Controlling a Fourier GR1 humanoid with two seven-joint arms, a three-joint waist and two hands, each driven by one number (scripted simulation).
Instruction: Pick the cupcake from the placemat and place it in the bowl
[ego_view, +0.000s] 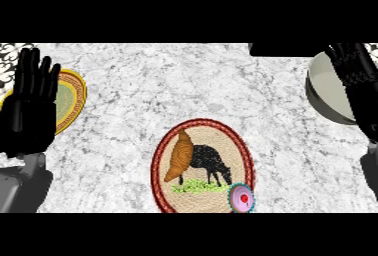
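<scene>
The cupcake (241, 198), pink-topped with a red dot and a teal wrapper, stands on the lower right rim of the oval placemat (168, 150). The placemat is tan with a red border and a dark animal picture. The grey-white bowl (325, 95) lies at the right edge of the counter. My right hand (353, 65) stretches over the bowl, fingers straight and holding nothing, far from the cupcake. My left hand (29, 100) rests open at the left edge, fingers up.
A brown croissant (179, 155) lies on the left half of the placemat. A yellow and green plate (74, 100) sits at the left, partly behind my left hand. The counter is white-grey marble.
</scene>
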